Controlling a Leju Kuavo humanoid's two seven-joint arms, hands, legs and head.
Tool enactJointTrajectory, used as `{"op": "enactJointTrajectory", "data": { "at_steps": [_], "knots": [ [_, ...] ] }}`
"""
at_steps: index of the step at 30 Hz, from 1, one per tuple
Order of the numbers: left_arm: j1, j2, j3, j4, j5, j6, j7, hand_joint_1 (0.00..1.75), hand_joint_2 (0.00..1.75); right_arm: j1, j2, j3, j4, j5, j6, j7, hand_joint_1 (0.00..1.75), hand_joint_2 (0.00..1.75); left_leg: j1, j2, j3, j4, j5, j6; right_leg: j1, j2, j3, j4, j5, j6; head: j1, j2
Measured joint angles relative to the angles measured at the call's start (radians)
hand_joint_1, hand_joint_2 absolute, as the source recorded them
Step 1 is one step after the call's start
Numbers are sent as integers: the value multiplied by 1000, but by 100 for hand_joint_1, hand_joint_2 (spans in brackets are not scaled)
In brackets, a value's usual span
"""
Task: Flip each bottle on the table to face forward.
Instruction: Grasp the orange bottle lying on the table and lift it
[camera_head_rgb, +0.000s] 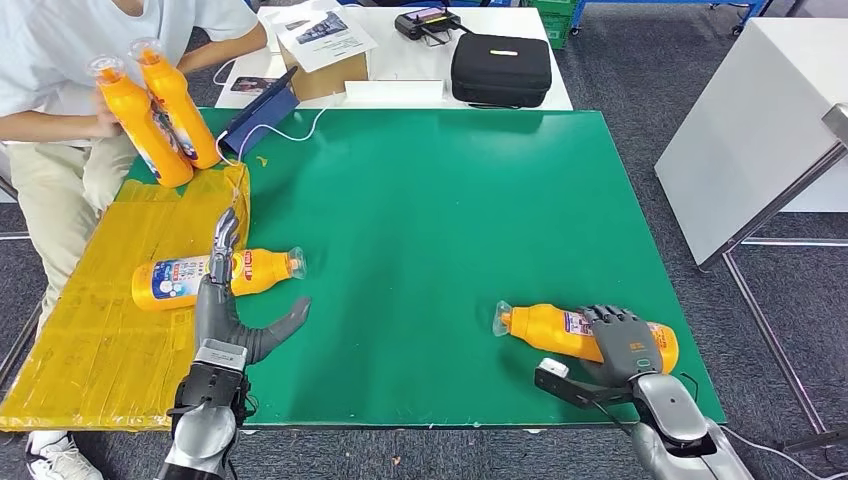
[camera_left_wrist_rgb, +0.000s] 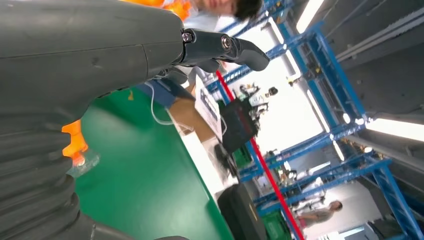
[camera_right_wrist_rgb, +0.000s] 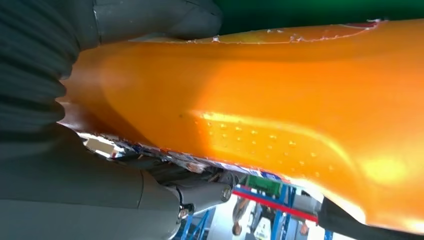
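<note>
Two orange bottles lie on their sides on the green table (camera_head_rgb: 440, 210). The left bottle (camera_head_rgb: 180, 280) shows its white and blue label, its clear cap pointing right. My left hand (camera_head_rgb: 226, 318) is open just in front of it, fingers stretched over the label and thumb spread to the right. In the left wrist view its fingers (camera_left_wrist_rgb: 220, 47) are straight and the bottle's orange neck (camera_left_wrist_rgb: 74, 145) shows beside the hand. My right hand (camera_head_rgb: 622, 345) grips the right bottle (camera_head_rgb: 550, 330) near its base, cap pointing left. Up close, that orange bottle (camera_right_wrist_rgb: 280, 115) sits between thumb and fingers.
A person sits at the far left holding two upright orange bottles (camera_head_rgb: 155, 115). A yellow mat (camera_head_rgb: 90, 340) covers the table's left side. Behind are a blue tablet (camera_head_rgb: 262, 115), a cardboard box (camera_head_rgb: 322, 75) and a black case (camera_head_rgb: 500, 68). A white table (camera_head_rgb: 760, 120) stands at right.
</note>
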Motion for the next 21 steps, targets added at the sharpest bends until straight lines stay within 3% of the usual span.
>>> {"op": "enactJointTrajectory", "data": {
  "at_steps": [8,14,21],
  "knots": [
    [-11,5,-71,4,142,-273,34,0,175,-28,182,-29,-93,-356,-189,-204,175,175,1,1,-1,0,1,-1,1,0,-2,1,0,0,0,0],
    [-40,10,-128,33,174,-306,42,0,175,-57,280,-37,-142,-493,-201,-269,175,175,1,1,-2,0,0,-1,0,0,-2,1,0,0,0,0],
    [-52,15,-147,55,183,-314,45,0,175,-63,325,-42,-150,-532,-202,-295,175,175,0,1,-2,0,0,-1,0,0,-3,1,0,0,0,0]
  ]
}}
